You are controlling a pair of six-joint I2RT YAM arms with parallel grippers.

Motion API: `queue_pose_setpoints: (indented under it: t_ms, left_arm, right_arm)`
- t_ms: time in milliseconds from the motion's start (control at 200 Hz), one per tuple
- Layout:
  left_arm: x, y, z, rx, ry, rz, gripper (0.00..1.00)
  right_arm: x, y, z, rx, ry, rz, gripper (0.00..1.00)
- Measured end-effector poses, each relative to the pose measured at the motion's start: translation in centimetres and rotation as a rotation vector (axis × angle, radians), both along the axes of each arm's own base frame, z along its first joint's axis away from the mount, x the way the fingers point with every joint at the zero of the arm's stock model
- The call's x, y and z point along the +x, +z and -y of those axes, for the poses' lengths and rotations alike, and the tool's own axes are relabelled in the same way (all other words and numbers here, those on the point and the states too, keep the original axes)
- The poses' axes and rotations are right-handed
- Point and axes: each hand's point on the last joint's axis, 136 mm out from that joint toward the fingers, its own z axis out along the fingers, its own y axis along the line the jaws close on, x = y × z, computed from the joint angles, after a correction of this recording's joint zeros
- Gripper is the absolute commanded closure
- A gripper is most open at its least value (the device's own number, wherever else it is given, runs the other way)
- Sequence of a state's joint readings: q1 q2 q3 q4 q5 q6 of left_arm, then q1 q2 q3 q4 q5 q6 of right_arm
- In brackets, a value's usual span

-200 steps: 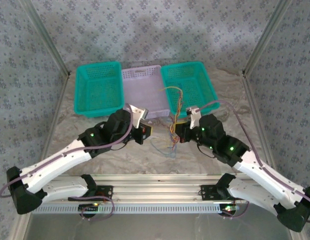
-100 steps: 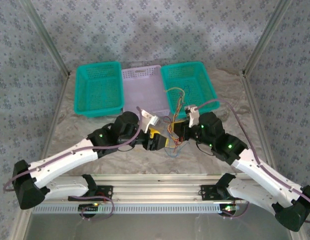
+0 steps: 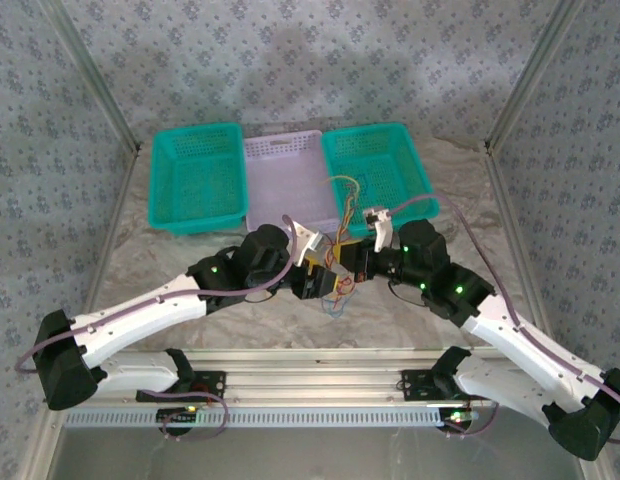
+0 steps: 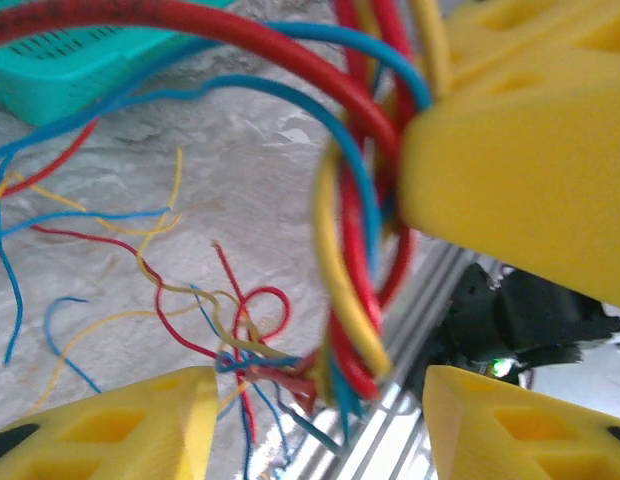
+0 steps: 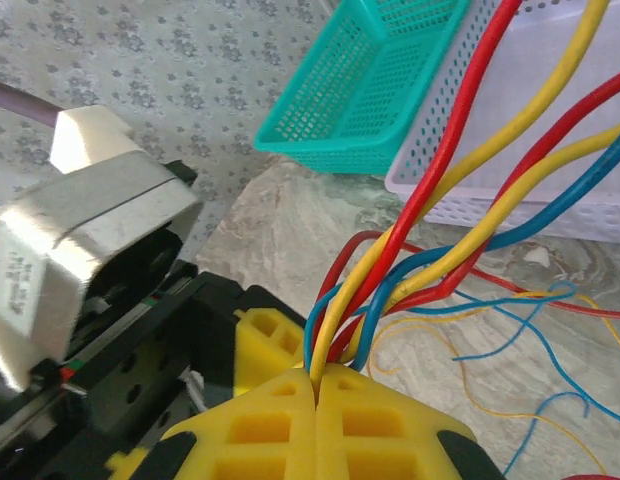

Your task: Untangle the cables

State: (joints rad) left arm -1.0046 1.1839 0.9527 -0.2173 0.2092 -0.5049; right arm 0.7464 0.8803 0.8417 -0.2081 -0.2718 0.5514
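On the left, the left gripper point(image 3: 320, 282) has its yellow fingers point(image 4: 100, 425) spread apart on either side of the cables point(image 4: 352, 250), gripping none of them as far as can be made out. The red, blue and yellow strands hang as one bunch between the two arms, above the table point(image 3: 140, 255) just in front of the lavender tray point(image 3: 275, 165), with loose ends trailing on the surface below. To the right, the right gripper point(image 5: 317, 375) is clamped tight on the bunch. The step looks like choosing one strand to draw out. The left arm would do best to close on a single colour, clear of the small knot near the ends, then pull gently leftward while the right one anchors the rest, watching for snagged loops.
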Motion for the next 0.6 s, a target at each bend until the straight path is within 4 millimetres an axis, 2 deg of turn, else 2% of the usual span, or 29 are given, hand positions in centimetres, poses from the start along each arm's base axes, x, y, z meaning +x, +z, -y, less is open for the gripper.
queue_pose_setpoints:
  t_ms: [60,160,370,600]
  left_arm:
    - [0.4,-0.1,-0.2,0.01,0.018,0.012,0.52]
    - [0.7,-0.2,-0.4,0.02,0.039,0.02,0.59]
    - [0.7,0.0,-0.5,0.022,0.04,0.038,1.0]
    - [0.4,1.5,-1.2,-0.011,0.046,0.07,1.0]
  right_arm:
    - [-0.2,0.2,-0.2,0.01,0.012,-0.004,1.0]
    - [-0.3,0.1,-0.6,0.02,0.031,-0.017,1.0]
    - [-0.1,-0.3,-0.8,0.011,0.029,-0.029,1.0]
    - [0.0,0.5,-0.3,0.01,0.01,-0.003,1.0]
